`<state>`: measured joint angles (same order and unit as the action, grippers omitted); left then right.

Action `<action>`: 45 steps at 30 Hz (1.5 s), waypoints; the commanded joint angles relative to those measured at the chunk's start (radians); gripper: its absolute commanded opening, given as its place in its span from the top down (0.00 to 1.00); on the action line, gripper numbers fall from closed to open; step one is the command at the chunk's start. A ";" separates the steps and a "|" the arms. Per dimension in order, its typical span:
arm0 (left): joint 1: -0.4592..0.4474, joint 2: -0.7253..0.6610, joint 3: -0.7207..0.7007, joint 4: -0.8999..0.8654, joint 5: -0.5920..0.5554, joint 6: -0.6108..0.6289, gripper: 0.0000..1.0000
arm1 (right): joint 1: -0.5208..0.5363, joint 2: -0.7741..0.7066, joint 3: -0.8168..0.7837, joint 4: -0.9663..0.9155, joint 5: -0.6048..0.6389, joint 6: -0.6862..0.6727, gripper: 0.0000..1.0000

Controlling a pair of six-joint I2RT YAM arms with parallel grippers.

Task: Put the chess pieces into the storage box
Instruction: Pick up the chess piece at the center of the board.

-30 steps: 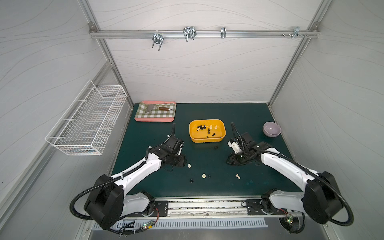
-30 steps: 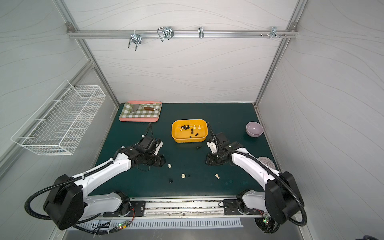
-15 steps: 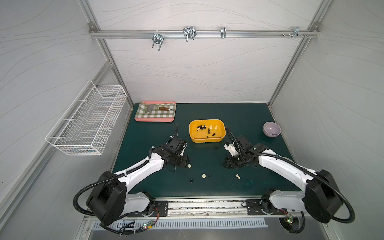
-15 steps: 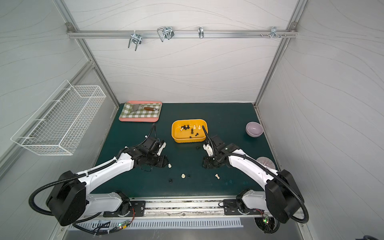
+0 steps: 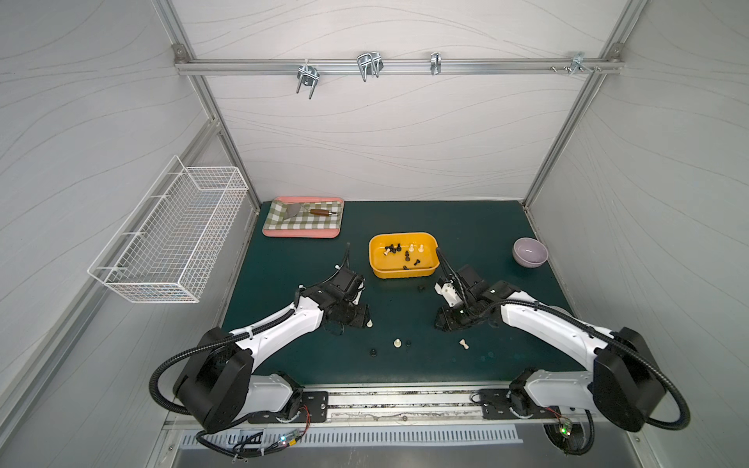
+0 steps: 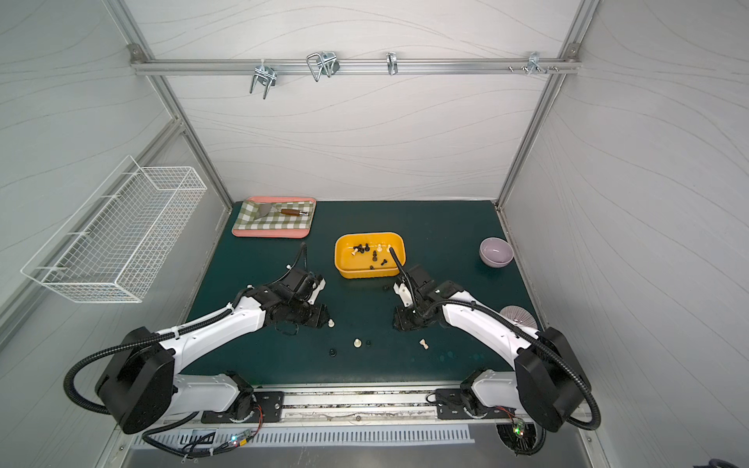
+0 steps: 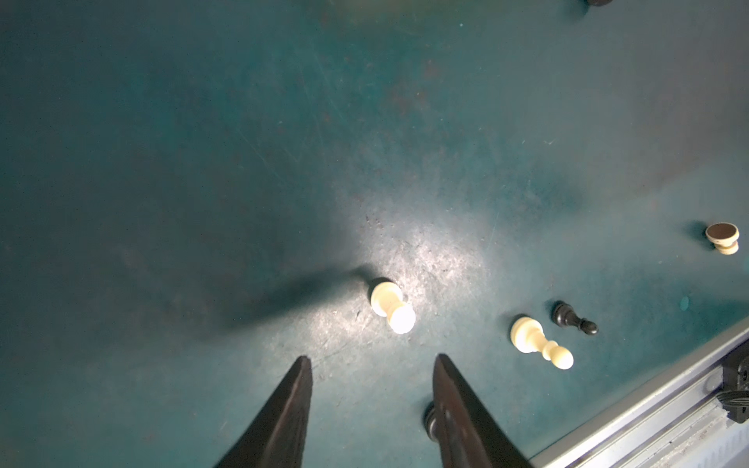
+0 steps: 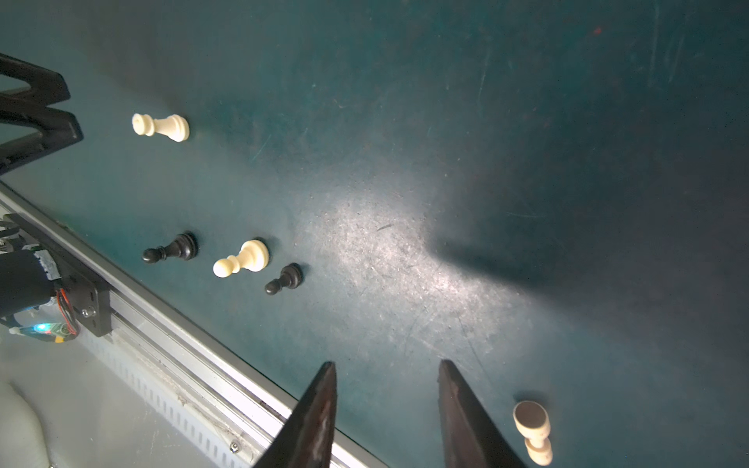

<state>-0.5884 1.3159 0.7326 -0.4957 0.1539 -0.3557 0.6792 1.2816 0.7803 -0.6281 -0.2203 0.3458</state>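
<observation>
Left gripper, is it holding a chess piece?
No, the left gripper is open with nothing between its jaws; a cream chess piece sits on the mat ahead.

A dark green table mat (image 5: 466,227) covered the floor of the cell. At its far corner lay a pink-rimmed tray with a green checkered cloth pattern (image 5: 300,235), and a small metal trowel with a brown wooden handle (image 5: 310,211) rested on it. A white wire basket (image 5: 174,239) hung on the side wall. A lilac ceramic bowl (image 5: 529,260) stood near the opposite edge. Steel hooks (image 5: 369,65) hung from an aluminium rail (image 5: 506,68) above.
</observation>
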 commanded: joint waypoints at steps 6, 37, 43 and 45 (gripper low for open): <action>-0.006 0.035 -0.002 0.078 0.033 -0.037 0.50 | 0.018 0.024 0.007 0.005 0.006 0.008 0.57; -0.067 0.181 0.064 0.100 -0.026 -0.043 0.58 | 0.050 0.041 0.014 0.010 0.005 0.020 0.56; -0.071 0.192 0.069 0.099 -0.033 -0.040 0.61 | 0.053 0.049 0.014 0.012 -0.002 0.019 0.56; -0.072 0.194 0.069 0.099 -0.034 -0.041 0.62 | 0.054 0.047 0.014 0.013 -0.005 0.019 0.56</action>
<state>-0.6529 1.4937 0.7593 -0.4110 0.1383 -0.3897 0.7254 1.3216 0.7803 -0.6167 -0.2180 0.3523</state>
